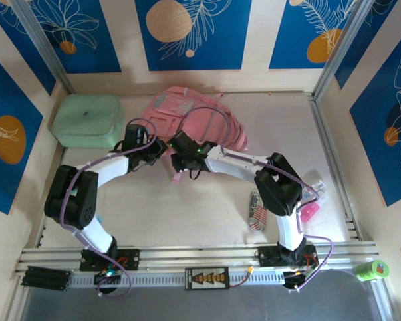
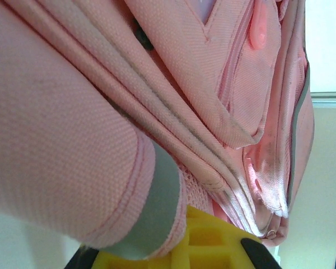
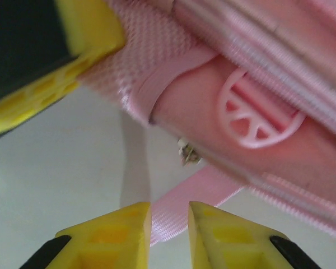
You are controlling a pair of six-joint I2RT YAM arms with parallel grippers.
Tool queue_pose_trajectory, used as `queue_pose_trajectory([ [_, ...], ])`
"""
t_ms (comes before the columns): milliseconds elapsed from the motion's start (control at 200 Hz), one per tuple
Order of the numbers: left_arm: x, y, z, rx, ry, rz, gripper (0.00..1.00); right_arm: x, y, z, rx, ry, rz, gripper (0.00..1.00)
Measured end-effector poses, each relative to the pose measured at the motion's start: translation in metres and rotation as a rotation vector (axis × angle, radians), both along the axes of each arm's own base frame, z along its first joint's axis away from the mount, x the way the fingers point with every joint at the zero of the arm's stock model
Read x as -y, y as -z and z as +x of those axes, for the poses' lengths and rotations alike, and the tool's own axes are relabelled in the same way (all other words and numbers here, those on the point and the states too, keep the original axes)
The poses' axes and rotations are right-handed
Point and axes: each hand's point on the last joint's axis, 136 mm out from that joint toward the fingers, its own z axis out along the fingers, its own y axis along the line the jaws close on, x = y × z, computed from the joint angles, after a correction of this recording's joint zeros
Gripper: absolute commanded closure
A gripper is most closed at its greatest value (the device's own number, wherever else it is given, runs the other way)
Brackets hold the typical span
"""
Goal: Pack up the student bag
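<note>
Barely started imo; student bag point(image 1: 194, 117) lay at the far middle of the tabletop point(image 1: 207, 200); left tool point(image 1: 162, 148) was pinched shut on its fabric; right tool point(image 3: 169, 210) stood a narrow gap apart around a strap point(image 3: 213, 188), grip unclear; mint case point(image 1: 88, 120) and small bits point(image 1: 257, 212) weren't packed.

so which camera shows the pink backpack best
Top external: the student bag shows nearly whole, lying at the far side of the table. Left wrist gives close-up fabric and zip seams; right wrist, a strap and a round zip pull.
</note>
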Motion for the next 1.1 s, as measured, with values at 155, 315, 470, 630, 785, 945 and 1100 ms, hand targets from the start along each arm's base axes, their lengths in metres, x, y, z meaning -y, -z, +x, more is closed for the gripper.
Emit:
queue_pose_trajectory([
  [155, 0.001, 0.000, 0.000, -0.001, 0.002, 0.000, 1.00, 0.000, 0.002, 0.017, 0.009, 0.046, -0.004, 0.74],
  [315, 0.001, 0.000, 0.000, -0.001, 0.002, -0.001, 1.00, 0.000, 0.006, 0.021, -0.004, 0.064, -0.020, 0.74],
  [470, 0.001, 0.000, 0.000, -0.003, 0.003, 0.000, 1.00, 0.000, 0.010, 0.023, -0.009, 0.071, -0.031, 0.76],
  [630, 0.002, -0.002, 0.000, -0.006, 0.006, 0.003, 1.00, 0.001, 0.012, 0.025, -0.008, 0.082, -0.039, 0.83],
  [785, 0.001, -0.001, 0.000, -0.010, 0.006, 0.006, 1.00, 0.001, 0.013, 0.025, -0.013, 0.084, -0.048, 0.88],
  [945, 0.000, 0.001, -0.002, -0.008, 0.015, 0.035, 1.00, 0.005, 0.015, 0.024, -0.019, 0.089, -0.053, 0.89],
  [1100, 0.001, 0.001, -0.002, 0.000, 0.029, 0.060, 1.00, 0.043, 0.024, 0.014, -0.050, 0.147, -0.093, 0.89],
])
